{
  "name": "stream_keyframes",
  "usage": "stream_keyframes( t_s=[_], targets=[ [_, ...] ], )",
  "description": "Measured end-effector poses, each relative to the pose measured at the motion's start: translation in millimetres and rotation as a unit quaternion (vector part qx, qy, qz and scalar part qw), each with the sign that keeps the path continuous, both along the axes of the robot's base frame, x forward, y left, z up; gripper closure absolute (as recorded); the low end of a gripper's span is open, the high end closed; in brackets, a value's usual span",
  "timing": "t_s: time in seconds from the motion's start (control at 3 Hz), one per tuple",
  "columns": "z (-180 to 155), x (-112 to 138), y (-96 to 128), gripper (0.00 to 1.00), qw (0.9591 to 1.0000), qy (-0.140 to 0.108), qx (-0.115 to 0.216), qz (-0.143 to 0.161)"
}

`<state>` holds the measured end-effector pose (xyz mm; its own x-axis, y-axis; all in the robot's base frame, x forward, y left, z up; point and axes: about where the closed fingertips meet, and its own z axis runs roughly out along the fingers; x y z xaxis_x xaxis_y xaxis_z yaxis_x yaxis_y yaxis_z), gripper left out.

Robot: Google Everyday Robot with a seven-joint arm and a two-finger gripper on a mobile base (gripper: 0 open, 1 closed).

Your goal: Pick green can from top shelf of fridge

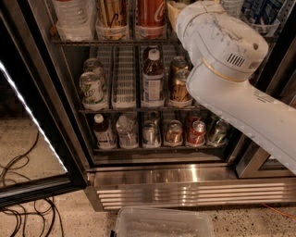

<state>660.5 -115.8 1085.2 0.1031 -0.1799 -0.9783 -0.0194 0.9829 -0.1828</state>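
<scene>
The fridge (185,185) stands open, with its glass door (27,139) swung out to the left. The top shelf (92,41) runs along the top of the view. It holds a clear bottle (74,18), a gold can (111,16) and a red can (150,14) in translucent cups. My white arm (222,51) reaches up from the right and covers the right part of that shelf. My gripper lies past the arm's end, partly in sight at the top edge. No green can with streaky markings shows; it is hidden or out of view.
The middle rack holds pale green-and-white cans (92,88), a labelled bottle (151,78) and bronze cans (178,85). The lower rack (157,147) holds several short cans and small bottles. A clear plastic bin (162,224) sits on the floor in front. Black cables (23,203) lie at the left.
</scene>
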Motion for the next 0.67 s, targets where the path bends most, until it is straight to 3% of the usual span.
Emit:
stream_keyframes(
  t_s=[0.33,0.67],
  targets=[
    [-0.2,5.0,-0.1,0.38,1.0000,0.000,-0.001,0.000],
    [-2.0,7.4,2.6,0.57,1.0000,0.003,-0.003,0.006]
  ],
)
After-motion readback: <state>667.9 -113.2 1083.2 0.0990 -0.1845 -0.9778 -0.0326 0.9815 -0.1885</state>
